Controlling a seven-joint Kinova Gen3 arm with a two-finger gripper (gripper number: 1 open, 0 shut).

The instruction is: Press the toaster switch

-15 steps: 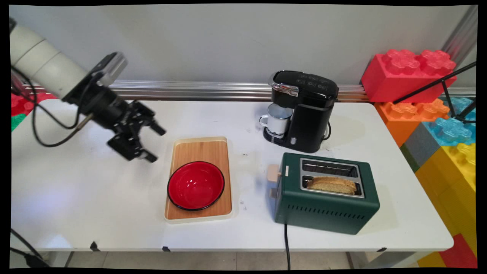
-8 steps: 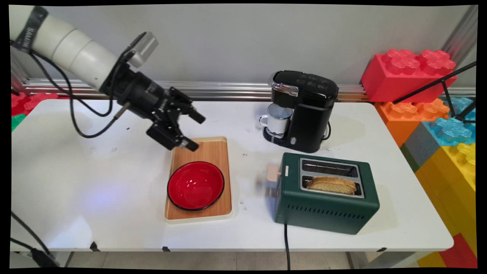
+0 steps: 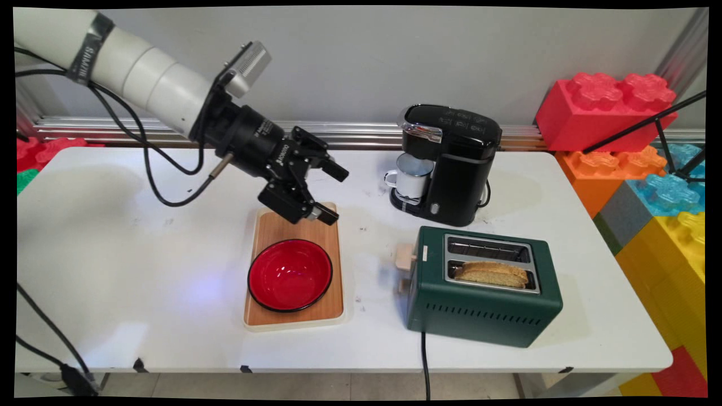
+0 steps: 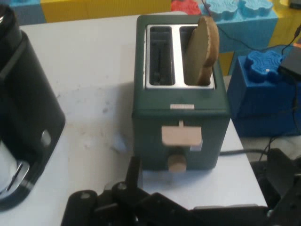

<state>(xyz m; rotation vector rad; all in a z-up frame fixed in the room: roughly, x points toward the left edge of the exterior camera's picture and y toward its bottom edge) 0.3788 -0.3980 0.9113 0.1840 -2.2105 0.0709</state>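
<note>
The black two-finger gripper (image 3: 331, 193) hangs in the air over the far end of the flat wooden tray with a cream rim (image 3: 293, 326). Its two fingers are wide apart and there is nothing between them. It touches nothing. On the near part of the tray sits a round red bowl with a dark edge (image 3: 290, 275), and the bowl has nothing in it. The gripper points across the white table (image 3: 141, 270) at the dark green toaster (image 3: 485, 304), which stands well apart from it on the right. The hand view looks right at the toaster's end, where the flat cream lever (image 4: 181, 135) sits with a small round knob (image 4: 177, 164) under it. One slice of brown toast (image 3: 492, 273) stands in the toaster's near slot and sticks out of the top. The far slot is bare. Behind the toaster is a black coffee machine (image 3: 451, 163) with a white metal mug (image 3: 413, 176) tucked under it. Big bright toy blocks (image 3: 603, 110) are piled at the right end of the table.
</note>
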